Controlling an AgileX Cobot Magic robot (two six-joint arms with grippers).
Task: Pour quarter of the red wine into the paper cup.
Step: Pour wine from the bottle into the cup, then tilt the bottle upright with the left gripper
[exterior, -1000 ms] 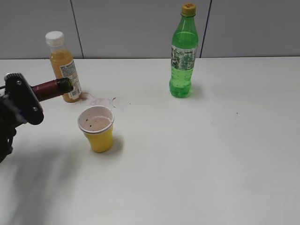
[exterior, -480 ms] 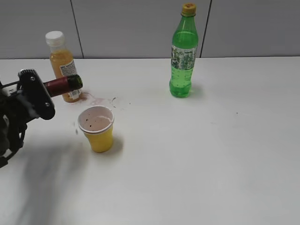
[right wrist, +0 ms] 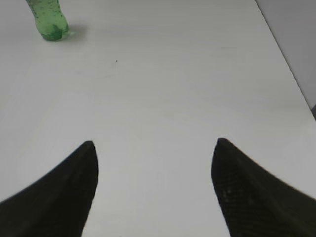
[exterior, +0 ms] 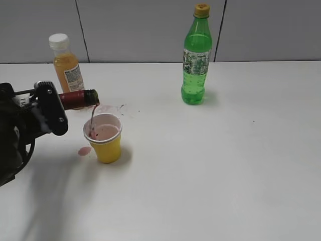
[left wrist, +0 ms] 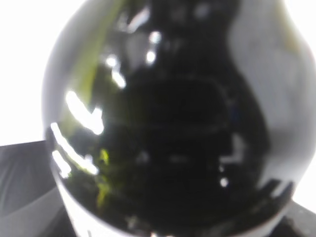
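My left gripper (exterior: 47,113) is shut on the dark wine bottle (exterior: 77,98) and holds it nearly level, its maroon neck pointing right. The bottle mouth is just above the left rim of the yellow paper cup (exterior: 105,143). A thin stream of red wine (exterior: 92,118) falls from the mouth into the cup, which holds some pinkish-red liquid. The bottle's dark glass (left wrist: 163,128) fills the left wrist view and hides the jaws. My right gripper (right wrist: 154,148) is open and empty over bare table, out of the exterior view.
An orange juice bottle (exterior: 67,65) stands behind the wine bottle's neck. A green soda bottle (exterior: 195,57) stands at the back centre, also in the right wrist view (right wrist: 48,19). A small red puddle (exterior: 84,150) lies left of the cup, with faint stains (exterior: 110,108) behind it.
My left gripper moved right with the bottle, bringing its mouth over the cup's rim. Wine now streams into the cup. A red puddle has appeared on the table left of the cup.
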